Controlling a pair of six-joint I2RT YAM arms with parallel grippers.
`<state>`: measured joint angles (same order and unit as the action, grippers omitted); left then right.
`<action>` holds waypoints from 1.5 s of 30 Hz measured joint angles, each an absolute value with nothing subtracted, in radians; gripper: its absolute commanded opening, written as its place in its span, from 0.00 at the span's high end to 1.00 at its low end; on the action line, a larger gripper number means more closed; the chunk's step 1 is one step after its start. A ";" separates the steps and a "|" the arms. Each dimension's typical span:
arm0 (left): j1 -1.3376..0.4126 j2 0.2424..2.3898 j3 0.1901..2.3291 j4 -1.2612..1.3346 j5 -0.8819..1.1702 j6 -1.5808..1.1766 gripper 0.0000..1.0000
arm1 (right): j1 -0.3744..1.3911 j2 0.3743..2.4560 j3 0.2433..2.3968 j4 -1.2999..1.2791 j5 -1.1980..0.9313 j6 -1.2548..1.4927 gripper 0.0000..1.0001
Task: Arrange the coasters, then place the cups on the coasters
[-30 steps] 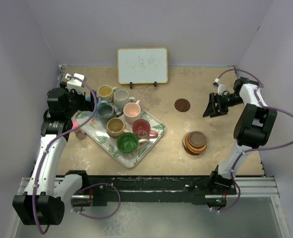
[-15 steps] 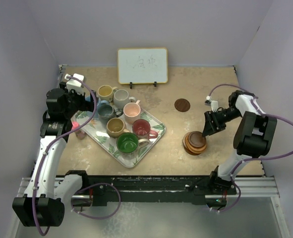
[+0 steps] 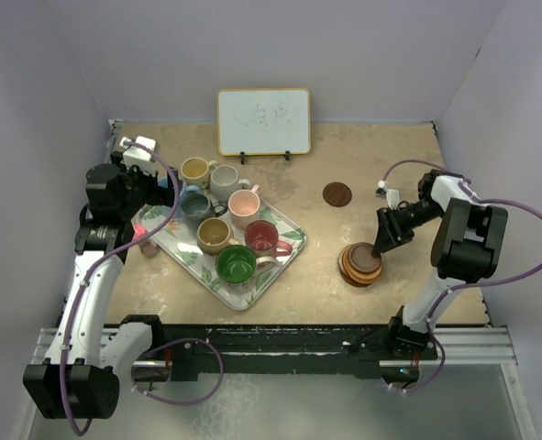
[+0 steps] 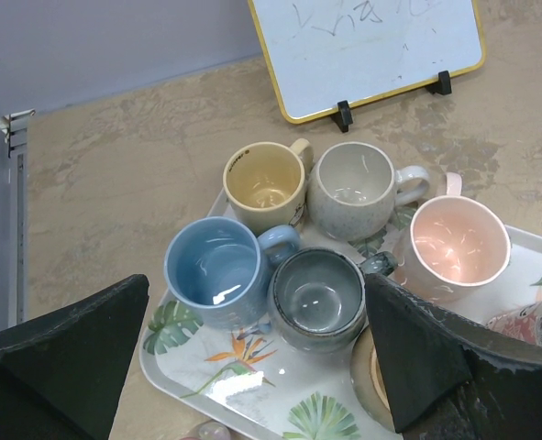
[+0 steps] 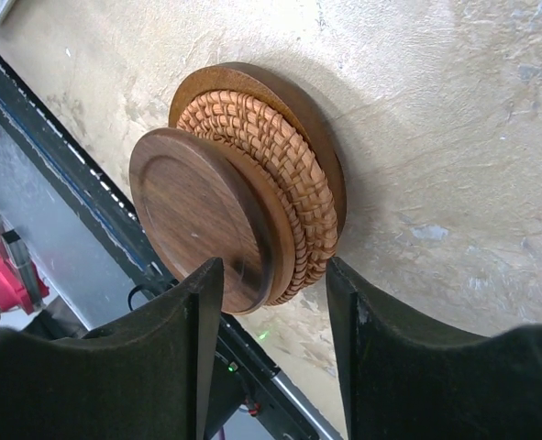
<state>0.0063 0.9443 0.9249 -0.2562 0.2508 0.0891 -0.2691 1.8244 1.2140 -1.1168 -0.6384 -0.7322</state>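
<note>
Down drops our right gripper [image 3: 379, 246], fingers apart astride the top coaster [image 5: 202, 220]; we pinch its rim alone, left fingers [image 4: 69, 344] gaping.

There is a yellow cup [image 4: 265, 181], an off-white cup [image 4: 351, 188], a pink cup [image 4: 459, 243], a light blue cup [image 4: 214, 270], a grey-blue cup [image 4: 316, 293], a tan cup [image 3: 215, 234], a red cup [image 3: 260, 236] and a green cup [image 3: 236, 264]. The tray [image 3: 190, 258] is white with green leaves. The top coaster [image 5: 202, 215] is dark brown, the woven coaster [image 5: 271, 147] orange-brown. The worktop [image 3: 381, 156] is mottled beige.
</note>
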 measured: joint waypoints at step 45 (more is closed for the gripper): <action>0.007 0.949 0.918 -0.249 0.250 0.089 0.02 | -0.338 2.200 1.655 -0.978 -0.824 -0.329 1.00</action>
